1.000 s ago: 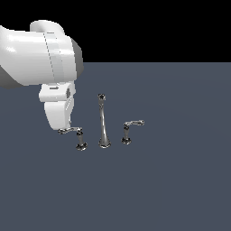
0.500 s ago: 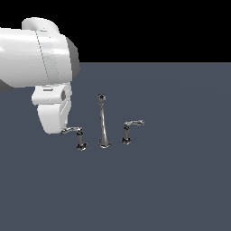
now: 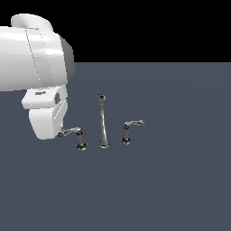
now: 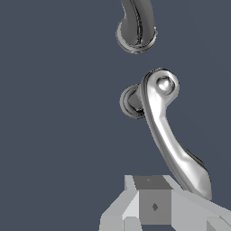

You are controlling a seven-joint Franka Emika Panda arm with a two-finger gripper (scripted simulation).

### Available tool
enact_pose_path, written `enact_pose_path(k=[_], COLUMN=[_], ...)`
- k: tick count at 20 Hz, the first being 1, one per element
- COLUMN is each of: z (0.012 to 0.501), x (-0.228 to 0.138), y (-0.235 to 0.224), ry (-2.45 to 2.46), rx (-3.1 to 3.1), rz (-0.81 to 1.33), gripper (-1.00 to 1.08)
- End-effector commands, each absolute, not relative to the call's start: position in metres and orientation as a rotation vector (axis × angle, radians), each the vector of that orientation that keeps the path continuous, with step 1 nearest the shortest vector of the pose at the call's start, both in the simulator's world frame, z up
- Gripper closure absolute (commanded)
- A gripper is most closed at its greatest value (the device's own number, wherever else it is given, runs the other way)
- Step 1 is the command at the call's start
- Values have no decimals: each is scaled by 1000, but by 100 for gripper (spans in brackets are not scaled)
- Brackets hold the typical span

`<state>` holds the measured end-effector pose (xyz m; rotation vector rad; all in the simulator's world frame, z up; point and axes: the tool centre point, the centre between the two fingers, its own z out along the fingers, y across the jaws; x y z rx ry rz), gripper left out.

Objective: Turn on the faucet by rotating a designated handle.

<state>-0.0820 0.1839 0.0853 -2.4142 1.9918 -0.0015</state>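
The handle (image 3: 72, 131), a shiny chrome lever with a long, wavy, nearly level arm on a short waisted post, stood at about eight o'clock from the middle of the exterior view, the leftmost piece of the small chrome faucet (image 3: 103, 122) in that view. Its arm reached toward nine o'clock from the post, and its free end met the lower edge of the big white glossy robot arm (image 3: 38, 85). In the wrist view the same lever (image 4: 168, 131) ran from its rounded cap down to a broad, flattened end lying just beside the pale grey blocky gripper (image 4: 155, 205); whether they touched could not be told. Only part of the gripper showed, so whether its fingers were released or clenched could not be told either.

Just at three o'clock from the handle's post rose the tall, slender, tapering chrome spout (image 3: 103, 119) with a small knobbed tip, and farther toward three o'clock stood the shorter chrome lever (image 3: 130, 130), its arm tilted slightly upward. The three posts stood near one another in a row, apart and not touching.

No brand, label or writing could be read on any surface.

The set rested on a flat dark slate-blue floor (image 3: 171, 180). The floor's far edge ran level across the exterior view against black. The white arm filled the region from nine to eleven o'clock.
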Motion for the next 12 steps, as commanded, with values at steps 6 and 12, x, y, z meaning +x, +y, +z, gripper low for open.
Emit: enact_pose_path(k=[6, 12], z=[85, 85], x=[-106, -124], y=[170, 160], ry=[2000, 2002], rx=[-2418, -2420], rz=[-1, 0], gripper=[108, 108])
